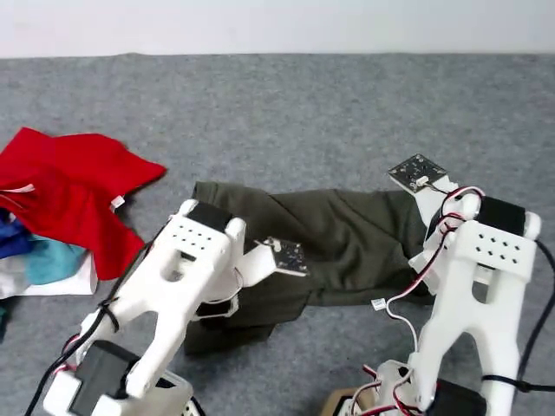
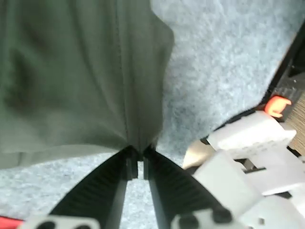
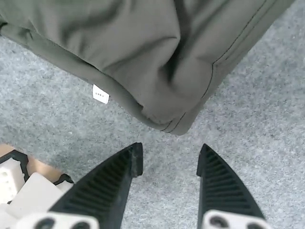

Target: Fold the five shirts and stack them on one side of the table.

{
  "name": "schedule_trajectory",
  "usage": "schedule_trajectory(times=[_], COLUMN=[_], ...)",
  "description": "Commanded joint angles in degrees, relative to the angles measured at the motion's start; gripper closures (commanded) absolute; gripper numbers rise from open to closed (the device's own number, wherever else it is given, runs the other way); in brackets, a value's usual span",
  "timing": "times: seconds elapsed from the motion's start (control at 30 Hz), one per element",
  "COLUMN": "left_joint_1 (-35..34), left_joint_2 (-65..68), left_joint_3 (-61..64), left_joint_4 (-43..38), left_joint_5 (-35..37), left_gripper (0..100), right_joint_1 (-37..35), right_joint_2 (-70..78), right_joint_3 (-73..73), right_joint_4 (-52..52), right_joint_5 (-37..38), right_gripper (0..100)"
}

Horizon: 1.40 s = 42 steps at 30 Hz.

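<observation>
Black fingers of the left gripper (image 2: 137,164) are pinched together on a seam at the edge of the olive shirt (image 2: 71,71), whose cloth spreads away ahead of the fingertips. The right gripper (image 3: 169,162) has its fingers apart and holds nothing. A rounded, doubled-over corner of the shirt lies just ahead of the gap between them, not touching, with a strip of grey table (image 3: 267,119) between. A small white tag (image 3: 100,94) sits at the hem to one side of that corner. The shirt's long axis runs from one gripper across to the other, so the right arm is nearer the free corner and would likely go straight forward and down. A red shirt (image 1: 69,191) and a heap of other shirts (image 1: 43,260) lie well beyond the left gripper, out of the way.
</observation>
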Motion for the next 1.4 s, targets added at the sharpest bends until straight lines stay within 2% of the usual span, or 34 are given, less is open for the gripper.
schedule_trajectory(times=[0.0,0.3,0.6,0.87,1.0,1.23,1.37], left_joint_1=[-0.79,-10.29,-11.16,-11.60,-14.51,-23.03,-23.47], left_joint_2=[-3.34,-3.52,-3.52,-3.52,-3.52,-3.52,-3.60], left_joint_3=[2.95,3.47,6.81,4.53,0.31,-3.65,-0.92], left_joint_4=[2.11,2.11,2.20,2.11,2.02,2.11,2.20], left_joint_5=[-2.99,-9.58,-13.89,-13.27,-10.02,-10.02,-10.02], left_gripper=[100,100,100,99,99,95,95], right_joint_1=[0.57,0.57,0.57,0.31,0.22,-3.21,-4.88], right_joint_2=[-2.07,-2.07,-1.71,-1.63,-1.63,-1.54,-1.54], right_joint_3=[-2.99,-2.99,-2.99,-2.99,-2.99,-2.73,-2.64], right_joint_4=[-0.22,-0.31,-1.71,-3.74,-4.00,-4.00,-4.00], right_joint_5=[-0.35,-0.09,0.00,-0.09,-0.26,-0.44,-0.44], right_gripper=[80.1,80.1,80.1,80.1,80.1,80.0,80.0])
